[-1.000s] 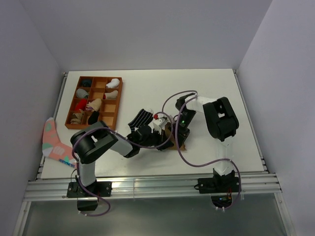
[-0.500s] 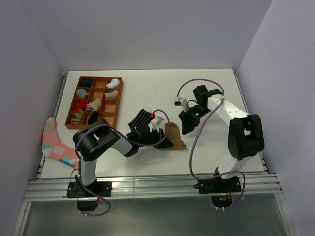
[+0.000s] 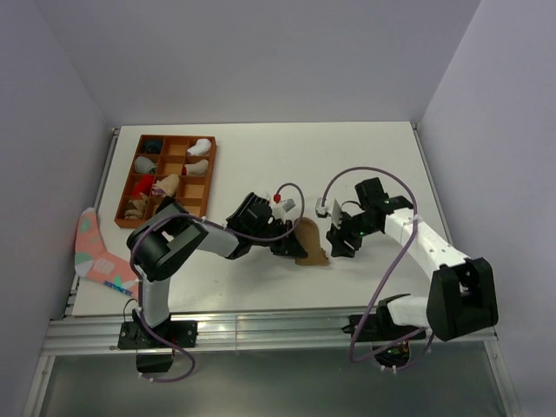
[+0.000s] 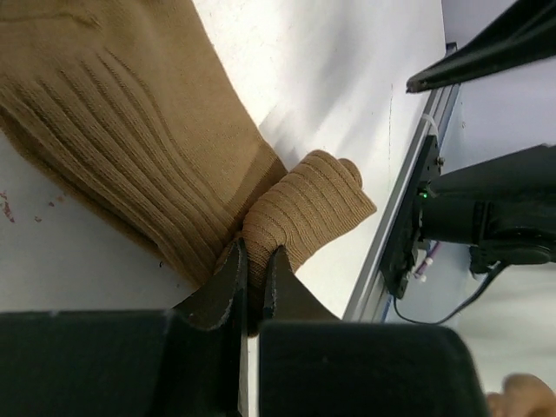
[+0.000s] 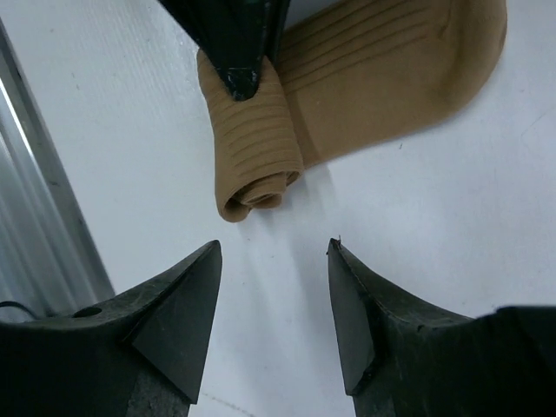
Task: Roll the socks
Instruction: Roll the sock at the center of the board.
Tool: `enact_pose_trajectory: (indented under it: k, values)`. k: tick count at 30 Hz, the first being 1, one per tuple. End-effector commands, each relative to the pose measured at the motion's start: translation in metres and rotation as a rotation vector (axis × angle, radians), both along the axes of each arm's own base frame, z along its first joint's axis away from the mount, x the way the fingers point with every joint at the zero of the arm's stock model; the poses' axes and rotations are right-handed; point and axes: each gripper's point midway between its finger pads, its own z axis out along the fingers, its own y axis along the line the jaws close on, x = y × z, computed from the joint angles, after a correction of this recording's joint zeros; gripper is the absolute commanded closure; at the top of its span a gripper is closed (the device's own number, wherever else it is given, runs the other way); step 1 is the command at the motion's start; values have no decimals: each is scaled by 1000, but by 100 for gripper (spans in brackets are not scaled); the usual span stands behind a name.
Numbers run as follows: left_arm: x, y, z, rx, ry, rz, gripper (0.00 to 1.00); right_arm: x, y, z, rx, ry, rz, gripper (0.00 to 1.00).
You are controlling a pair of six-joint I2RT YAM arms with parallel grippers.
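Sock-rolling under way: seen from above, my left gripper (image 3: 288,244) reaches low across the table (image 3: 365,156), pinching the tan sock (image 3: 311,245), while my right gripper (image 3: 340,238) hangs just beside the sock's far side, wrist bent down. The black striped sock may lie under my left forearm, though I cannot make it out. At my left wrist, the jaws are pressed together on the roll (image 4: 304,204), which pokes out just past my fingertips, with the flat ribbed length spreading ahead and to the left. At my right wrist, the jaws stand apart and empty over bare table, with the roll straight ahead, clamped by my left finger. The roll looks barely begun. Next, I judge, my right jaws must take its open end and help turn it along the flat length without letting it unwind.
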Motion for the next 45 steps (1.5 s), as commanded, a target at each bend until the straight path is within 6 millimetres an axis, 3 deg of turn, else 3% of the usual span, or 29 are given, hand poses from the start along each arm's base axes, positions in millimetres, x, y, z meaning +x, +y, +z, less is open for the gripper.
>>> enact_pose_trajectory:
  k: [1,9,18,37,40,45]
  values:
    - [-45,47,-70,282,276,-45,100,5,6,2,26,-172,109,40]
    - [-45,59,-82,345,367,-77,100,-16,31,-8,5,-335,250,34]
    - [-45,60,-82,369,386,-105,100,-12,44,-14,-34,-441,303,32]
    - [-36,52,-77,336,399,-106,100,-24,59,-47,-96,-352,354,35]
    - [-36,49,-75,316,401,-98,100,-23,60,-48,-100,-332,330,41]
    - [-32,42,-62,241,382,-60,99,-19,62,-48,-109,-288,292,64]
